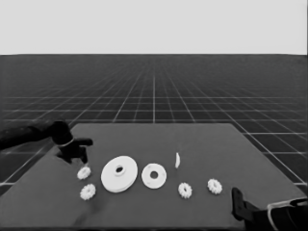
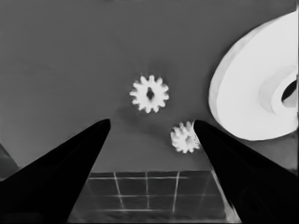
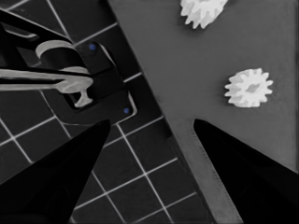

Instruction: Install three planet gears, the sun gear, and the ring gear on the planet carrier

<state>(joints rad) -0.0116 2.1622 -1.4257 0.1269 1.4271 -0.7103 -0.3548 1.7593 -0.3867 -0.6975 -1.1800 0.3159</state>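
The larger round part (image 1: 119, 173), the ring gear, lies left of centre, with the smaller round part (image 1: 154, 175), the planet carrier, right beside it. Two planet gears (image 1: 84, 173) (image 1: 88, 191) lie to the left of the larger part, and two more gears (image 1: 185, 190) (image 1: 214, 186) lie to the right. My left gripper (image 1: 77, 156) hangs open over the table's left end, just behind the farther left gear. Its wrist view shows both left gears (image 2: 149, 94) (image 2: 185, 137) and the larger part's rim (image 2: 252, 84), with the gripper (image 2: 152, 121) holding nothing. My right gripper (image 1: 237, 202) waits at the lower right corner, open (image 3: 152, 121).
A thin white piece (image 1: 177, 160) stands behind the smaller round part. The right wrist view shows the table's corner, the two right-hand gears (image 3: 248, 87) (image 3: 203, 10), the floor grid and dark machinery (image 3: 70, 79) with blue lights past the edge.
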